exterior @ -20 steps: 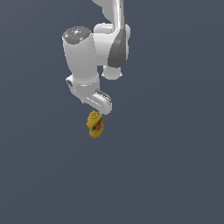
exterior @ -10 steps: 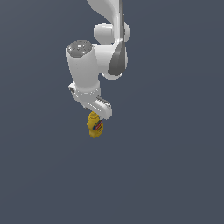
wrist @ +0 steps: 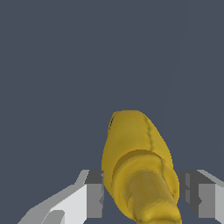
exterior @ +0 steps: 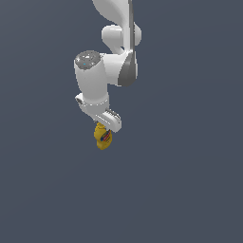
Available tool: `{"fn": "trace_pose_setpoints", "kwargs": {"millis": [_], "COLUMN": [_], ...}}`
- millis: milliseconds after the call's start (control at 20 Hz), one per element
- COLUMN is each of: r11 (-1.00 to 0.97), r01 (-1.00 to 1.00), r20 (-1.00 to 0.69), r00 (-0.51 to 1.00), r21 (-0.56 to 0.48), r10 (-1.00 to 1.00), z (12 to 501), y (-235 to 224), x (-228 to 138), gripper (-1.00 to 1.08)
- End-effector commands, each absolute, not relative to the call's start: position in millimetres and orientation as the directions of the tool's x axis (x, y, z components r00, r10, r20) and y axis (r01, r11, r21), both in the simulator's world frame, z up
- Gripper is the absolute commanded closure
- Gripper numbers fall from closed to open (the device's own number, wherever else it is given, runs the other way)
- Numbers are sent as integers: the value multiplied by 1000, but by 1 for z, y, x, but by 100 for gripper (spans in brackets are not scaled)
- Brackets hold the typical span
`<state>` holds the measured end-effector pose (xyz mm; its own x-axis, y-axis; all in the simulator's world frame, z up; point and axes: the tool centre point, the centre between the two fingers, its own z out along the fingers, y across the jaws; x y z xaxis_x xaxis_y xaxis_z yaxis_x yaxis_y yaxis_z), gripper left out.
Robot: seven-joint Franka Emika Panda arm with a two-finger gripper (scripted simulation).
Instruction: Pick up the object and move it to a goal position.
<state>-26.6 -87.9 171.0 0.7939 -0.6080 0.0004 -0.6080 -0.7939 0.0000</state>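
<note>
— Carrying the yellow bottle [exterior: 103, 137] further toward the exterior view's left than a second ago?
— No; the white arm [exterior: 102, 80] is bending downward, its hand [wrist: 142, 192] pinching the bottle between both fingers [wrist: 94, 192], nozzle toward the wrist. The arm's top is being cropped.

White arm hangs downward, claw [exterior: 105, 127] pointing down, jaws seemingly part-closed.

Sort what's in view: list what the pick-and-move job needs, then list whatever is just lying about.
Part of the job:
- yellow mustard bottle, between the end effector fingers
- end effector, on either side of the bottle

Just lying about:
- nothing else shows in either view; no goal marker is visible
</note>
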Motion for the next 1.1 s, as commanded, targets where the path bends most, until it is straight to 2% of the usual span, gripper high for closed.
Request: {"fn": "trace_pose_setpoints", "kwargs": {"millis": [0, 550, 1050], "r11": [-794, -794, -794], "r01": [-608, -608, -609], "r20": [0, 1, 1], "r00": [794, 794, 794], "r21": [0, 0, 1], "r10": [-608, -608, -609], "z": [170, 178, 234], "y": [-88, -85, -62], "x": [-27, -25, -14], "gripper": [108, 108, 108]}}
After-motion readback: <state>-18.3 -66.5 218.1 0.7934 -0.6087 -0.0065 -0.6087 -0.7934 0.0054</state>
